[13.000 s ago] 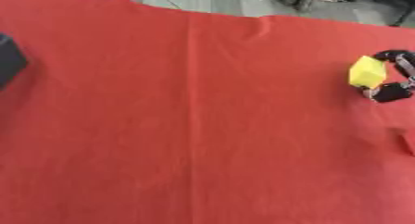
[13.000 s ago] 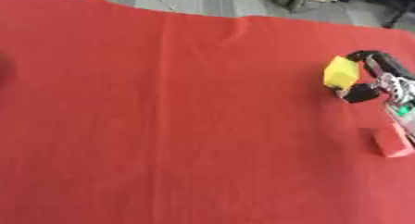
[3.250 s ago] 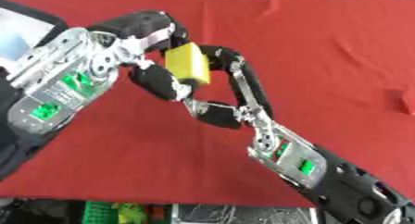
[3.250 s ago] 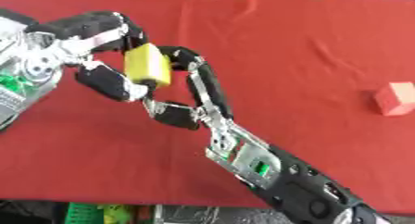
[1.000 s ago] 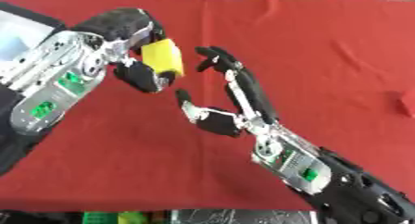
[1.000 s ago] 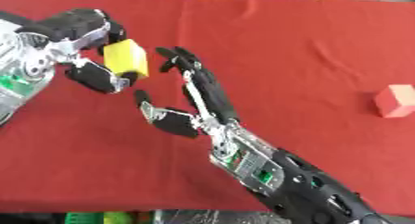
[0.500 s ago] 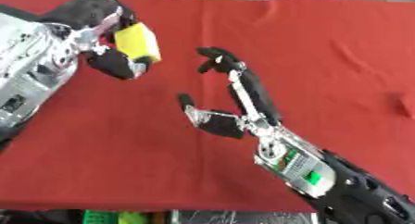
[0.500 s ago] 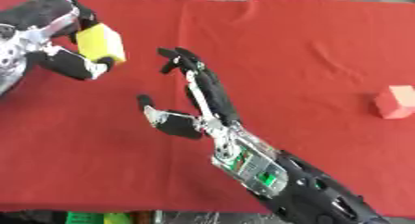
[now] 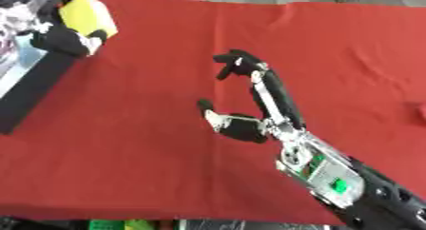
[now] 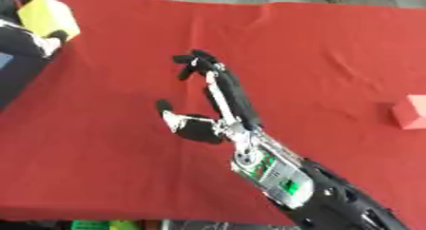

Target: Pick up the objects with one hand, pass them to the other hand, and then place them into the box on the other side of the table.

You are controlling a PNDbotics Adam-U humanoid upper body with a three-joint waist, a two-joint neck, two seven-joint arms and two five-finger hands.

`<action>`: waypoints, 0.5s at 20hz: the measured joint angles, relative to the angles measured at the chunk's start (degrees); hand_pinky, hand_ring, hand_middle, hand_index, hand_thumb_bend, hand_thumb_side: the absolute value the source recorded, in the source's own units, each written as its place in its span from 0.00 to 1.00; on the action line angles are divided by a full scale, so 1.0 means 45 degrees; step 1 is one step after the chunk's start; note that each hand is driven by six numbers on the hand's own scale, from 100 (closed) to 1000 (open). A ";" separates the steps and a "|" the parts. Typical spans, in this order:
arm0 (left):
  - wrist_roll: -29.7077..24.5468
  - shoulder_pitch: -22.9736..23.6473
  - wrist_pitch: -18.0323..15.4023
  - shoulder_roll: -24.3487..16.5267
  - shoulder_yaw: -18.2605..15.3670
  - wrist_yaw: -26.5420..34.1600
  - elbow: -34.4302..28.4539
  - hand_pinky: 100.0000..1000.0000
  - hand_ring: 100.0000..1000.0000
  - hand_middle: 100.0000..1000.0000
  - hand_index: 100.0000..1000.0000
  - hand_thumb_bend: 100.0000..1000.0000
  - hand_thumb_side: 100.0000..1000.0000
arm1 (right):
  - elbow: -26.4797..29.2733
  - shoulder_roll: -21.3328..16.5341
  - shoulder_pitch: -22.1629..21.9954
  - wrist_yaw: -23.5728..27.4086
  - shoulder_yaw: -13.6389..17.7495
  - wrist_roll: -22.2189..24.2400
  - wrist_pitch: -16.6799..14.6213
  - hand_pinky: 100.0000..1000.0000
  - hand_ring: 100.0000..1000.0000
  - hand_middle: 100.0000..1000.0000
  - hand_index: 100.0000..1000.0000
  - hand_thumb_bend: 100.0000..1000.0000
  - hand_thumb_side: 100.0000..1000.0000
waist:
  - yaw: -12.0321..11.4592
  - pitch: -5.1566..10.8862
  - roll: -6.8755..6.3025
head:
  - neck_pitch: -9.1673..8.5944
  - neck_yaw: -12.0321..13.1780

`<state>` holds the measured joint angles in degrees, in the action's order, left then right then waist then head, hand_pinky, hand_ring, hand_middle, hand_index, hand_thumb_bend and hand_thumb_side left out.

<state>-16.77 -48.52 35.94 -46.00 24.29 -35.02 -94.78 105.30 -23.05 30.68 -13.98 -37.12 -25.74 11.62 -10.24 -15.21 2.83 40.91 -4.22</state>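
Note:
A yellow block [image 9: 86,16] is held at the upper left in my left hand [image 9: 68,40], whose fingers are curled round it. It hangs just right of the black box [image 9: 32,89] at the table's left edge. My right hand [image 9: 247,124] stands open in the middle of the red cloth, fingers stretched upward and thumb out to the left, holding nothing. A pink block [image 10: 410,112] lies on the cloth at the far right.
The red cloth [image 9: 166,153] covers the whole table. Its near edge runs along the bottom of the views, with coloured items below it. Grey floor shows past the far edge.
My left hand has carried the yellow block further left and up toward the black box. My right hand has stayed open in the middle, empty since the handover.

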 measured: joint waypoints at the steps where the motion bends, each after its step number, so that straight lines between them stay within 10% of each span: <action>1: 0.0158 0.0172 0.0106 -0.0135 -0.0199 0.0087 0.0062 0.59 0.44 0.32 0.34 0.00 0.02 | 0.0108 -0.0013 -0.0004 0.0130 0.0048 -0.0010 0.0012 0.75 0.92 0.51 0.77 0.27 0.05 | 0.0003 0.0000 0.0021 | -0.0046 0.0059; 10: 0.1081 0.0448 0.0898 -0.0345 -0.1252 0.2072 0.0309 0.58 0.43 0.31 0.33 0.00 0.03 | 0.0792 -0.0175 -0.0095 0.0823 0.0472 -0.0526 0.0312 0.75 0.91 0.50 0.76 0.28 0.05 | 0.0000 0.0000 0.0105 | -0.0074 0.0422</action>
<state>-11.90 -46.51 39.99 -47.55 18.66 -25.70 -93.39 108.87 -23.83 30.25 -10.27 -35.00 -28.11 13.03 -10.24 -15.21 3.30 40.58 -2.32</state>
